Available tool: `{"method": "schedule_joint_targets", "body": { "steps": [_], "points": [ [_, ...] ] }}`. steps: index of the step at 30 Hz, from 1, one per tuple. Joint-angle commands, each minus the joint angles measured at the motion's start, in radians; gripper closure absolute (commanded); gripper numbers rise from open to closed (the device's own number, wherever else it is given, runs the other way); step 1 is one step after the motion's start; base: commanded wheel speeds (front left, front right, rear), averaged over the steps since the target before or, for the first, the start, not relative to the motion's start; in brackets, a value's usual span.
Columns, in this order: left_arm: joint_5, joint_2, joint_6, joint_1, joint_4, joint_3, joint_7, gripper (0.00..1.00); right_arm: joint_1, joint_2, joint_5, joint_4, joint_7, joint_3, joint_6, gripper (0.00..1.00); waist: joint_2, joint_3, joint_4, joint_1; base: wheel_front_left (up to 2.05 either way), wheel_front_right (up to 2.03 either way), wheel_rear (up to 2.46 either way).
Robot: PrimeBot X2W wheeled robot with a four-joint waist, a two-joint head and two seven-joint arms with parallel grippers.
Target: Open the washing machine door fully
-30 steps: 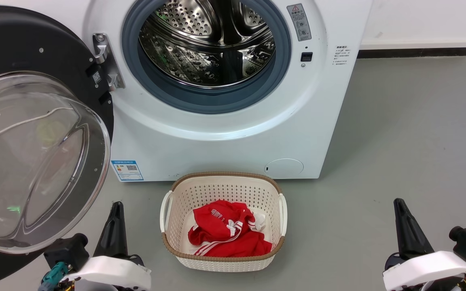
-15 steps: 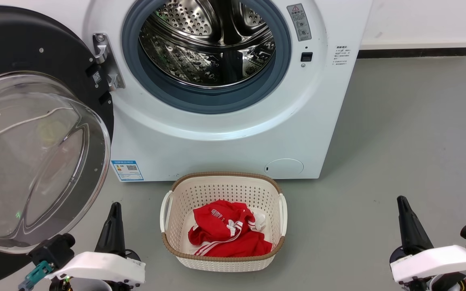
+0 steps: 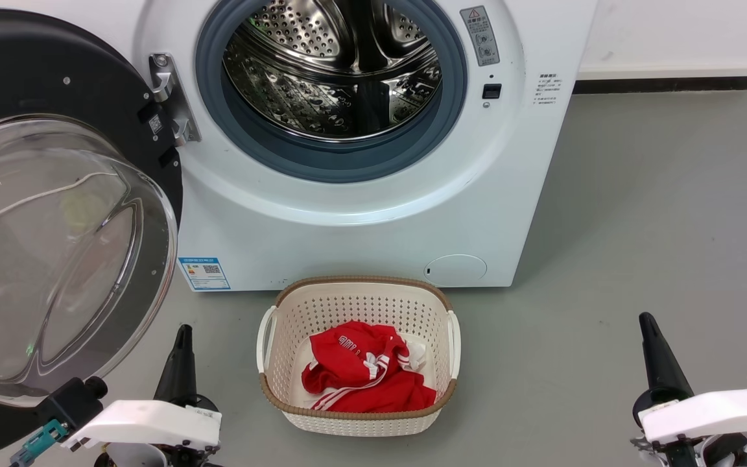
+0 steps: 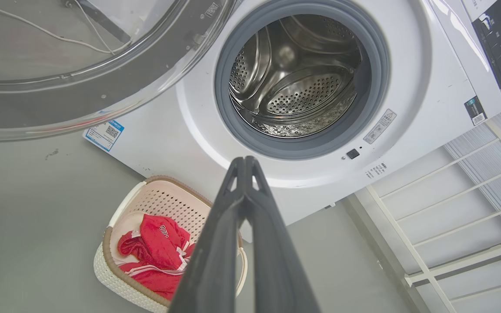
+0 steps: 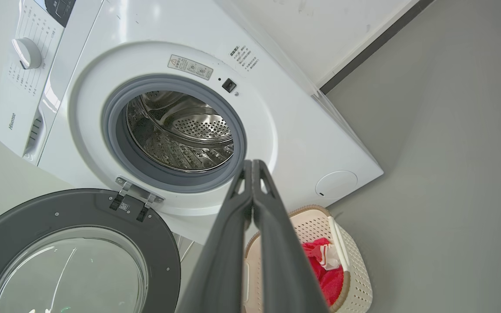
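The washing machine door (image 3: 30,71), a black disc with a bulging clear glass bowl (image 3: 49,259), stands swung wide to the left of the white washing machine (image 3: 360,227) on its hinge (image 3: 169,97). The same door (image 5: 81,208) lies at the lower left of the right wrist view, and the door (image 4: 115,82) crosses the top left of the left wrist view. The steel drum (image 3: 334,65) is exposed. My left gripper (image 3: 182,334) is shut, low beside the door's lower edge, touching nothing. My right gripper (image 3: 646,321) is shut too, off to the right over the floor. Each gripper's fingers meet: left gripper (image 4: 245,161), right gripper (image 5: 252,164).
A cream laundry basket (image 3: 357,292) holding a red garment (image 3: 360,373) stands on the grey floor right in front of the machine, between my arms. A small round white flap (image 3: 454,269) sits low on the machine front. A wall and dark skirting (image 3: 665,83) run behind on the right.
Both grippers have turned nearly in place, the left one's white housing swinging left, the right one's swinging right. Door, basket and machine are unchanged.
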Motion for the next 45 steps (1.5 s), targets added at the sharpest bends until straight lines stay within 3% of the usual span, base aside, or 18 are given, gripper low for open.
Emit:
{"method": "schedule_joint_targets", "body": {
  "steps": [1, 45],
  "points": [
    [-0.024, 0.002, -0.009, -0.029, -0.008, 0.004, 0.003, 1.0, -0.03, -0.007, 0.027, -0.008, 0.006, -0.003, 0.0, 1.0, 0.0, 0.0, 0.0, 0.0, 0.0, 0.0, 0.0],
    [-0.519, -0.001, -0.036, -0.063, 0.04, 0.038, 0.124, 1.0, -0.073, -0.006, 0.496, 0.044, 0.102, -0.031, 0.0, 1.0, 0.0, 0.0, 0.001, 0.0, 0.0, 0.0, 0.0]
  ]
}}
